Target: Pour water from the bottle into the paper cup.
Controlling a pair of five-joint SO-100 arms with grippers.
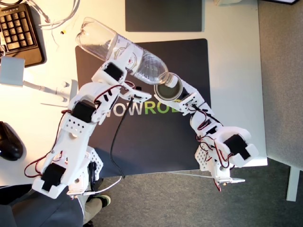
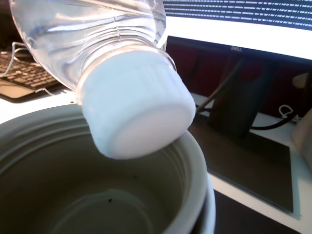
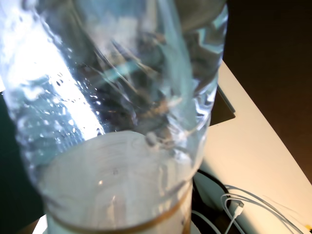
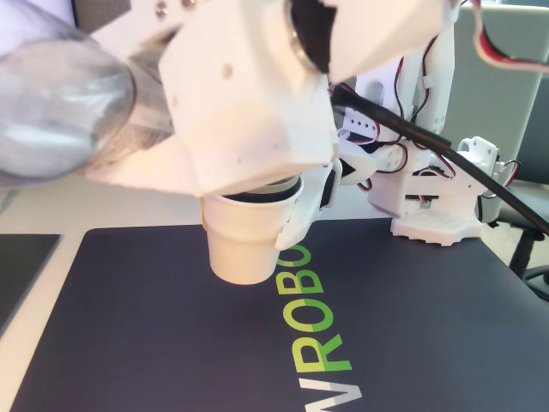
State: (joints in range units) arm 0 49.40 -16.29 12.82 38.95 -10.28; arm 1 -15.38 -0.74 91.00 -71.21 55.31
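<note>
White desk [image 1: 232, 71] stretches under everything, with a dark mat [image 1: 156, 137] spread across its middle, printed with white and green letters. Measured from that mat, a black keyboard [image 1: 19, 30] and some white cables [image 1: 57, 19] lie well off past its far corner on the exterior view's left, and a second dark pad [image 1: 163, 14] lies just beyond its far edge.

Two white arms reach in over the mat's near edge. My first gripper [image 1: 120, 61] is clamped around the body of the bottle [image 1: 118, 49], which hangs tilted above the mat's far edge, base high and neck low. Its white cap [image 2: 136, 114] is screwed on and sits right over the mouth of the paper cup [image 1: 168, 87], just above the rim. Clear water [image 3: 117, 190] pools inside the bottle, with droplets on the plastic.

My second gripper [image 1: 182, 97] is closed on the paper cup, which hovers just above the mat's middle, upright. Its greyish inside looks dry.
</note>
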